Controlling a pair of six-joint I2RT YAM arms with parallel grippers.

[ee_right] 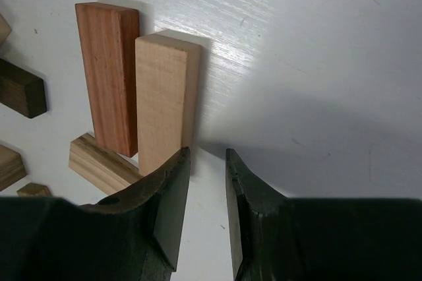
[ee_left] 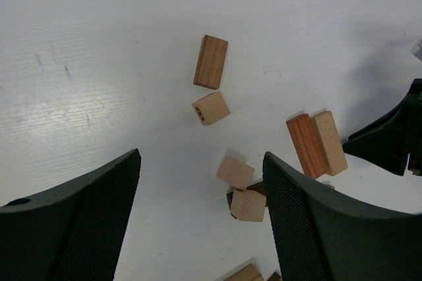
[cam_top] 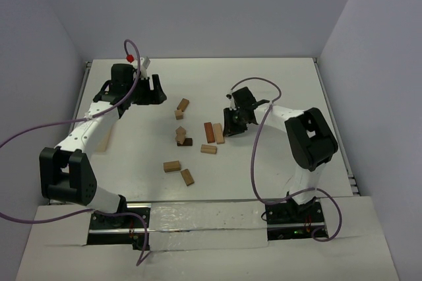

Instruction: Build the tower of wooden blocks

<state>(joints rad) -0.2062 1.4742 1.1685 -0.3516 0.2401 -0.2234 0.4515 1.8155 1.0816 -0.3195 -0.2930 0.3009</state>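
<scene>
We see bright, even light. Streaky glare marks the white tabletop point(ee_right: 297, 43) in the right wrist view; soft shadows edge the wood blocks point(ee_right: 165, 96); the right pincer point(ee_right: 206, 162) looks slightly blurred.

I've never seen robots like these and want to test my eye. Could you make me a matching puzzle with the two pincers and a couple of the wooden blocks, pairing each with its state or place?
1. left pincer
2. right pincer
3. reddish-brown block
4. dark brown block

A. lying side by side with a tan block
B. wide open
C. slightly open, gripping nothing
D. at the foot of the small tan pile

Pairs: 1-B, 2-C, 3-A, 4-D.
</scene>
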